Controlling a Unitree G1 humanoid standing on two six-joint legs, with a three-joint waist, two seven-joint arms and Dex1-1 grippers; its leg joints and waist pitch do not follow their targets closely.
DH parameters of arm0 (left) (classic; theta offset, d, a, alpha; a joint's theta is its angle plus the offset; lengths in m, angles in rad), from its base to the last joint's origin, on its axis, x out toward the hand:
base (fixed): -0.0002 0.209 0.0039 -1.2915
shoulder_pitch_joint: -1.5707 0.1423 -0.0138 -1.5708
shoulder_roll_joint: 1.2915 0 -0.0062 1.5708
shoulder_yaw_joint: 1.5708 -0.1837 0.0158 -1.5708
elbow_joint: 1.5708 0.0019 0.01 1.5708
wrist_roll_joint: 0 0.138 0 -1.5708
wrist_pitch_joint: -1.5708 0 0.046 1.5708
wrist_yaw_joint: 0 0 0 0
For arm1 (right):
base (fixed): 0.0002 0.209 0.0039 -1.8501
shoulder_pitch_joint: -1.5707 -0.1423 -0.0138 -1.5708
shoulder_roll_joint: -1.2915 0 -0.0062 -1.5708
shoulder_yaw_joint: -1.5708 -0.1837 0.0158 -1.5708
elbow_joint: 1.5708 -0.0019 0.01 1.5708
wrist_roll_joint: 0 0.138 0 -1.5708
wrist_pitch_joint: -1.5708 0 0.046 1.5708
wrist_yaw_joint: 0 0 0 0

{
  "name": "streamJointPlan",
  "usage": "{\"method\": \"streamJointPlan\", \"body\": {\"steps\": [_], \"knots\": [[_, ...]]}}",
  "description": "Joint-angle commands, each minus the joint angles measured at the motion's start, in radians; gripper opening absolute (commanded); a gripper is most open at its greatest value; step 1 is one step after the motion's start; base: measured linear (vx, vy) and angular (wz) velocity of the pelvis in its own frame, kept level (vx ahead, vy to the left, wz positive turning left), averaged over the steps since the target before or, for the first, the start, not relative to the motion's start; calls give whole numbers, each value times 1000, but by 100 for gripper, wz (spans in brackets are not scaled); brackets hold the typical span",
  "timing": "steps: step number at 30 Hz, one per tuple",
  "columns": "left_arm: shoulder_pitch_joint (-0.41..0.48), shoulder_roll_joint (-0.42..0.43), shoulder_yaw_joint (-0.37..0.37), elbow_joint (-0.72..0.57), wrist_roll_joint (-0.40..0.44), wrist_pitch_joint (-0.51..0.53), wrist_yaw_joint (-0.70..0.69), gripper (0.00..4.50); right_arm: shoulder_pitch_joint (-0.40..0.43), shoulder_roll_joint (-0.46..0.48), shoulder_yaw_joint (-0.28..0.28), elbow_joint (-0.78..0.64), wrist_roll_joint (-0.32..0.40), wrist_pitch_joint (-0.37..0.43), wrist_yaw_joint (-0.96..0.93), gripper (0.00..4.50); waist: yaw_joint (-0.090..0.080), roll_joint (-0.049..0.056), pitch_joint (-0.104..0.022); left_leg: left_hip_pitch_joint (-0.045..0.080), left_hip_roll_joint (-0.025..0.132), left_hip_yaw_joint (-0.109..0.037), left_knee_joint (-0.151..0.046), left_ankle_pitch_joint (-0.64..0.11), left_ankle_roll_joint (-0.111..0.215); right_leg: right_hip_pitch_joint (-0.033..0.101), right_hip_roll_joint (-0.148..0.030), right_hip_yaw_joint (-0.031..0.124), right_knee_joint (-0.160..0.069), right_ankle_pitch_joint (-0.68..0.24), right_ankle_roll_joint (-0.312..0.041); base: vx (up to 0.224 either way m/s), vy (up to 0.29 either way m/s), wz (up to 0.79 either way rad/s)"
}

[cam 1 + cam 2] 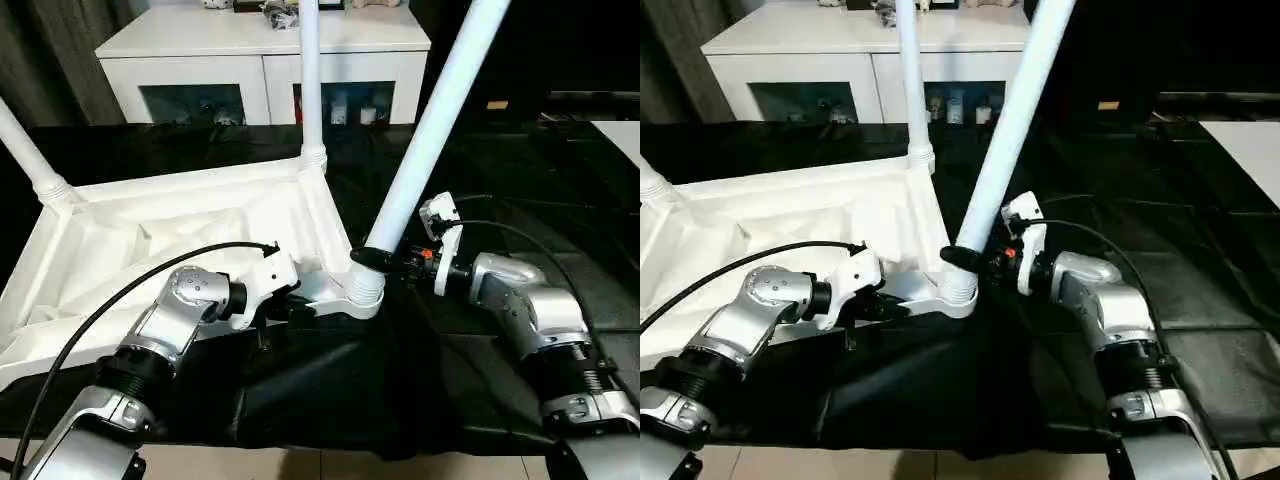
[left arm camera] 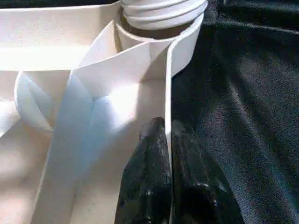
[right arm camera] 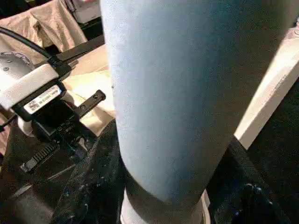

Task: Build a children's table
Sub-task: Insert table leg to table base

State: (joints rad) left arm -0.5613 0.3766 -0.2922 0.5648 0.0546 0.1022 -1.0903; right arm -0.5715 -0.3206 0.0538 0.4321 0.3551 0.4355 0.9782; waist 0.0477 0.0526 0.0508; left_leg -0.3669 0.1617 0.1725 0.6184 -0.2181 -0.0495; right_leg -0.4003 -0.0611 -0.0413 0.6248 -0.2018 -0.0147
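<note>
On the black cloth (image 1: 330, 390) covering the work surface, the table top (image 1: 150, 250) is lying upside down, its ribbed underside facing up and taking most of the left half of the scene. Three legs are showing in its corner sockets: the far-left leg (image 1: 25, 150) and the far leg (image 1: 311, 80) are looking seated, while the near leg (image 1: 430, 130) is leaning noticeably to the right out of the near socket (image 1: 366, 288), so it is probably not yet fully home. The fourth corner is lying outside the head views, so I cannot tell whether its leg is in; by my judgement the build is at least well past halfway, with straightening and seating this leg as the step in hand. The right gripper (image 1: 372, 258) is wrapping its fingers around the base of the leaning leg, just above the socket, gripping it. The left gripper (image 2: 164, 140) is pinching the thin rim wall of the top near that same corner, its fingers closing tight on the plastic edge, steadying the piece. Behind the work, a white cabinet (image 1: 265, 60) with dark glass doors is standing against the wall, with small clutter on it, and pale flooring is showing at the near edge.
</note>
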Motion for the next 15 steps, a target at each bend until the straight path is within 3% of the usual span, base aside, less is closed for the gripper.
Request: {"method": "streamJointPlan", "body": {"steps": [1, 8, 15], "knots": [[9, 9, 1, 51, 12, 20, 28, 0, 1, -5, 7, -10, -9, -4, -4, 184, 9, -14, -53, 2, 69, -25, -89, -165, 49, 47, -95, 50, -86, -225, -251, 0, 0, 0], [8, 10, 0, 54, 13, 17, 27, 0, -3, 5, 0, 16, -25, -23, -28, 184, 9, -12, -54, 2, 69, -26, -90, -163, 45, 47, -95, 50, -85, -211, -253, 0, 0, 0], [9, 13, 0, 54, 14, 16, 25, 0, 34, 8, 30, 8, -72, -68, -62, 184, 8, -8, -51, 4, 69, -27, -93, -197, 34, 45, -96, 51, -90, -251, -244, 0, 0, 0]]}}
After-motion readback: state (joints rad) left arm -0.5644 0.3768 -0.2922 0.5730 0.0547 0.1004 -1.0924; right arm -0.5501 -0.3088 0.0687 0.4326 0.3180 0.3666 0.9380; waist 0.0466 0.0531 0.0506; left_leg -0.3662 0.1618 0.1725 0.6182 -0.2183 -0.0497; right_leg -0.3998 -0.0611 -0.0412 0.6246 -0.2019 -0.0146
